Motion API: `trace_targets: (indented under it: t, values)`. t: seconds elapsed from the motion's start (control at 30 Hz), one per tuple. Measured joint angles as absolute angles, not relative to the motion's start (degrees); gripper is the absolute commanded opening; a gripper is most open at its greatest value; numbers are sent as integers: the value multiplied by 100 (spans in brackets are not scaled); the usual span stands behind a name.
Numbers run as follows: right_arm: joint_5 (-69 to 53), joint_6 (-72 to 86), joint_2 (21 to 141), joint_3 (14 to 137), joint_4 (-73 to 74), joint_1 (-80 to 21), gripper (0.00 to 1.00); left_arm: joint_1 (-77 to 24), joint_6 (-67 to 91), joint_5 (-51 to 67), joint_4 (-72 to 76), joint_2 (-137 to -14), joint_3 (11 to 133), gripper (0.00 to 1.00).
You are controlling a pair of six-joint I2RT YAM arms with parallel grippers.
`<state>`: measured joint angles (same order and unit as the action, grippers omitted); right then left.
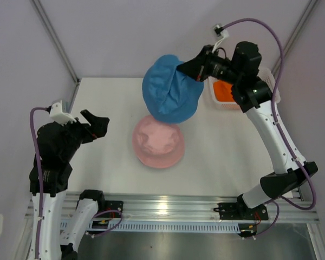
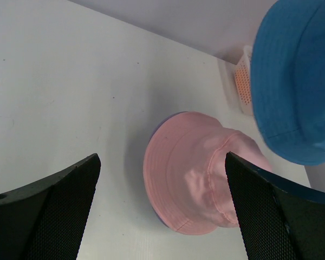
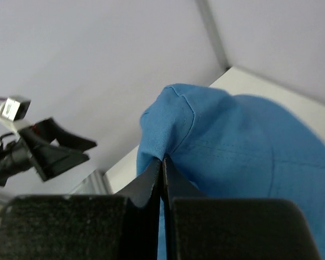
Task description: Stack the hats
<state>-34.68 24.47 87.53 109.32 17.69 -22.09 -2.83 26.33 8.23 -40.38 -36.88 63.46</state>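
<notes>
Now the counter (image 1: 222,157) carries the pink hat (image 1: 158,142) near its middle. The blue hat (image 1: 165,92) hangs just above and beyond it, clamped in the right gripper (image 1: 183,69). It should be centred over the pink crown before lowering. The left gripper (image 1: 100,125) stands wide apart.

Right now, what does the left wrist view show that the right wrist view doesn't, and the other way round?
Only the left wrist view: the pink hat lying on the table and the white basket beyond it. Only the right wrist view: the right gripper pinched shut on the fabric of the blue hat. Both: the blue hat held up in the air, and the open left gripper, close in one, distant in the other.
</notes>
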Motion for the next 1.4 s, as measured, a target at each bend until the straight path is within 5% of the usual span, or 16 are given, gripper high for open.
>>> trace_targets:
  t: [0.27, 1.4]
  values:
    - [-3568, 2333, 8624, 9859, 1914, -3295, 0, -283, 2534, 436, -4372, -3437, 6351, 100]
    - [-3953, 3253, 7717, 9032, 1498, -3605, 0, -283, 2746, 753, -4215, -3393, 5918, 99]
